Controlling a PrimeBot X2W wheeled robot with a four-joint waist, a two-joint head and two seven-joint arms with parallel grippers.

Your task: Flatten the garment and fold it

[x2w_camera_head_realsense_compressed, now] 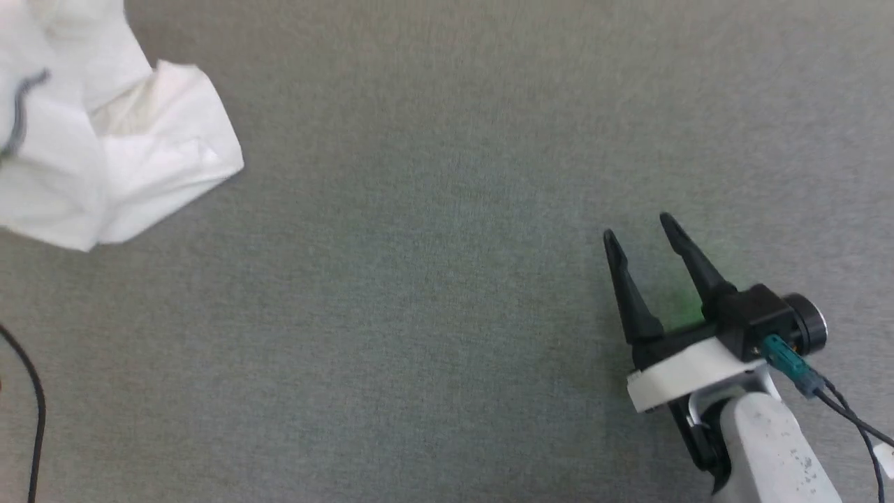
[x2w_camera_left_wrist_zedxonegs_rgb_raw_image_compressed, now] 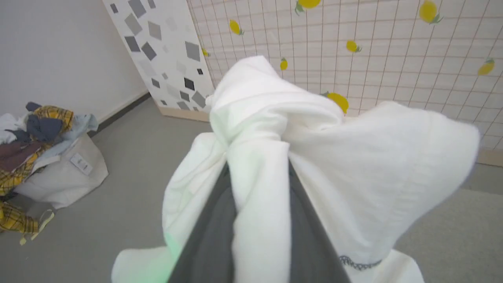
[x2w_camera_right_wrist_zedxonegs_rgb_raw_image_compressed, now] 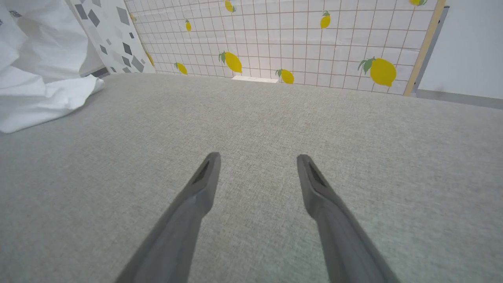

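Broadly, the grey cloth-covered tabletop (x2w_camera_head_realsense_compressed: 447, 293) takes up the most room, bare across its middle. Next in size, the garment (x2w_camera_head_realsense_compressed: 119, 154) lies bunched at the upper left of the head view. It is a crumpled white heap with folds over folds, nowhere near flat, so by my reckoning the flattening has barely begun. I judge it thin, soft and light: it will drape and sag from any single hold, and slide over the woven covering rather than catch. Nothing about it is fragile, though a pinch on a loose fold is likely to gather several layers at once. Better holds would be the firm edges, a shoulder seam, cuff or hem, where the cloth is doubled and the shape can be read. The left hand (x2w_camera_left_wrist_zedxonegs_rgb_raw_image_compressed: 257, 167) has its two dark fingers drawn in on a thick fold of the garment; the fingertips are buried in cloth, so the grip appears closed rather than plainly is. The right hand (x2w_camera_head_realsense_compressed: 637, 227) hovers over bare tabletop, well apart from the garment, fingers spread and holding nothing. Smallest, a line of dark zigzag stitching (x2w_camera_left_wrist_zedxonegs_rgb_raw_image_compressed: 359, 262) marks a seam near the left hand, a useful guide to an edge
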